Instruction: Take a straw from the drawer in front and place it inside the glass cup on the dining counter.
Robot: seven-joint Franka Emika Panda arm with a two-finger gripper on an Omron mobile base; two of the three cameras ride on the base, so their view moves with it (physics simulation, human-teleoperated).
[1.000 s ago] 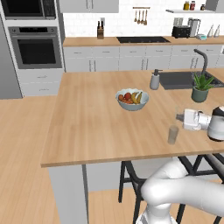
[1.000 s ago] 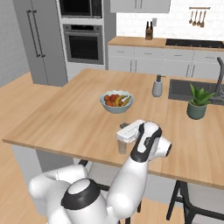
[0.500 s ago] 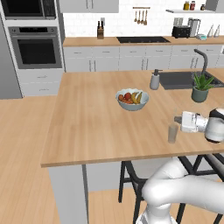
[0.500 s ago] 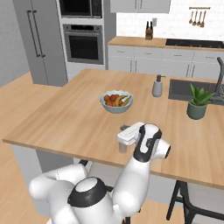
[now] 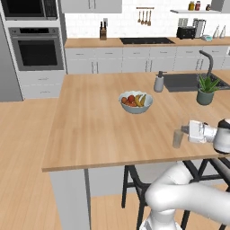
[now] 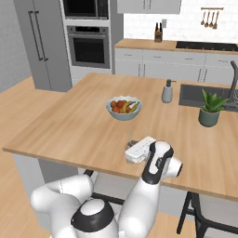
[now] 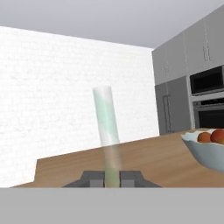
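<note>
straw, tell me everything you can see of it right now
The straw is a pale, greenish-white, translucent-looking tube, straight and upright in the hand view. Its lower end sits pinched between the fingertips of the gripper, which is shut on it. Behind it lies the dining counter; whether it already reaches into the glass cup is unclear.

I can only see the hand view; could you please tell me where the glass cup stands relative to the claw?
Observer: In the left base view the glass cup stands right at the tips of the claw, which is held level.
Operator: Where on the dining counter is it?
Observer: Close to the edge nearest the robot's base.
Operator: What lies beyond the fruit bowl?
Observer: A soap pump bottle beside the sink.
</note>
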